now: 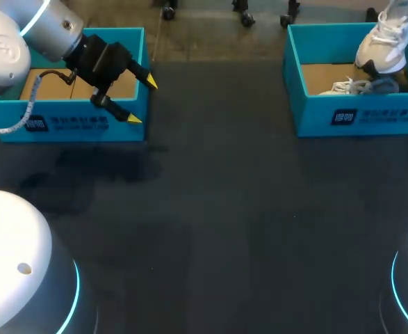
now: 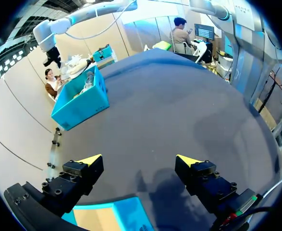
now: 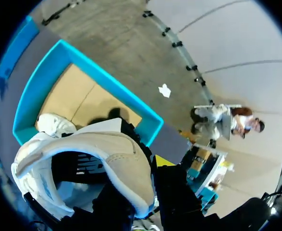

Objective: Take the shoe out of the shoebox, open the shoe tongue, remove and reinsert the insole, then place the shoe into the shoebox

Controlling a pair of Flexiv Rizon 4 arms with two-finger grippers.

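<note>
Head view: a dark table [image 1: 224, 209] with two teal boxes at its far side, one near each arm.
Right shoebox [image 1: 370, 115]: open at the top with a cardboard floor. The shoe comes out of this box and must go back into it at the end.
Shoe [image 1: 386, 40]: a white sneaker hanging tilted above the far right corner of the right shoebox, clear of the box floor. I judge it is held up so it can be carried to the open table for the tongue and insole work.
Second shoe [image 1: 353, 87]: white and grey with loose laces, lying on the box floor beneath the raised one.
Right gripper [image 3: 148, 175]: seen in the right wrist view, it is clamped on the shoe's heel collar. One yellow-tipped finger is outside the wall and the other is hidden inside the opening. Gripping the rim leaves the tongue and laces free to reach.
Left gripper [image 1: 142, 101]: its fingers are spread wide with nothing between them. It hovers over the near right corner of the left shoebox [image 1: 71, 125] and points toward the middle of the table. It is probably parked there to help once the shoe arrives.
Left shoebox contents: only bare cardboard shows where the arm does not cover it.
Step in hand: lifting the shoe out, so the task is at an early stage. The tongue and insole have not yet been handled.
Risk: a pinch on a soft collar may let the shoe swing or slip.
</note>
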